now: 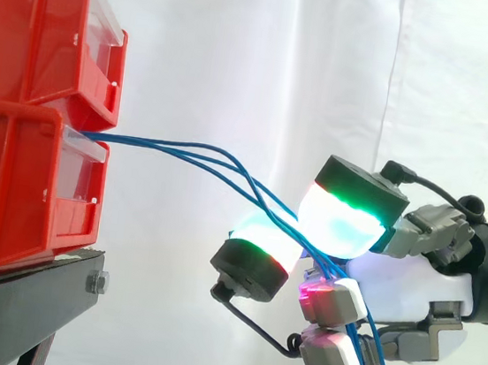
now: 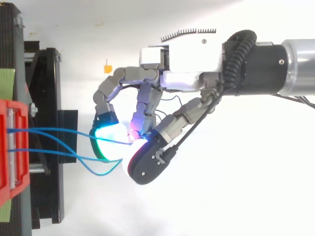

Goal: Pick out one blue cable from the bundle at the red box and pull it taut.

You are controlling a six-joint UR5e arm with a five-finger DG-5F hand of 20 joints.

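From the side you see blue cables (image 1: 185,150) leaving the lower red bin (image 1: 11,190) and sloping down between the hand's (image 1: 400,286) curled pads (image 1: 342,217). From above, the hand (image 2: 187,59) pinches one of them well away from the bin; the others loop slack.

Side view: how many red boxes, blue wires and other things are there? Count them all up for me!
Red plastic bins: 2
Thin blue cables: 3, as far as the strands can be told apart
Black metal stand: 1
Robot hand, fingers pinching the cables: 1
Total: 7
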